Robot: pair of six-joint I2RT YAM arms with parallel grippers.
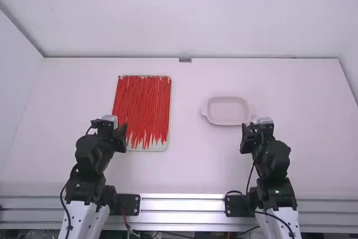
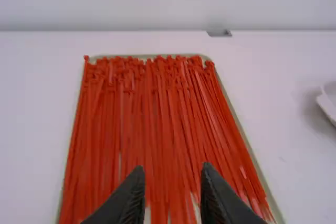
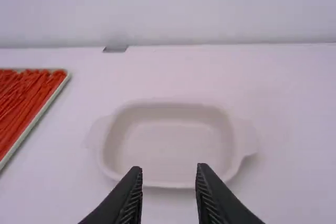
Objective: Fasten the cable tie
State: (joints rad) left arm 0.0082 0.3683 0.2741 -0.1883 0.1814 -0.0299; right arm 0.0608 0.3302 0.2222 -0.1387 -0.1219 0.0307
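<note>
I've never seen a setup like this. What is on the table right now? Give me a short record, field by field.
table: white
ties: red bundle lying on a pale tray, left of the middle
dish: white, empty, right of the middle
left hand: open, over the ties' near end, holding nothing
right hand: open, at the dish's near rim, holding nothing
task state: no tie picked up yet

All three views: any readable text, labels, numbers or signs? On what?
None can be read. No print shows on the red cable ties, their tray, the white dish, the table, the left gripper or the right gripper.
</note>
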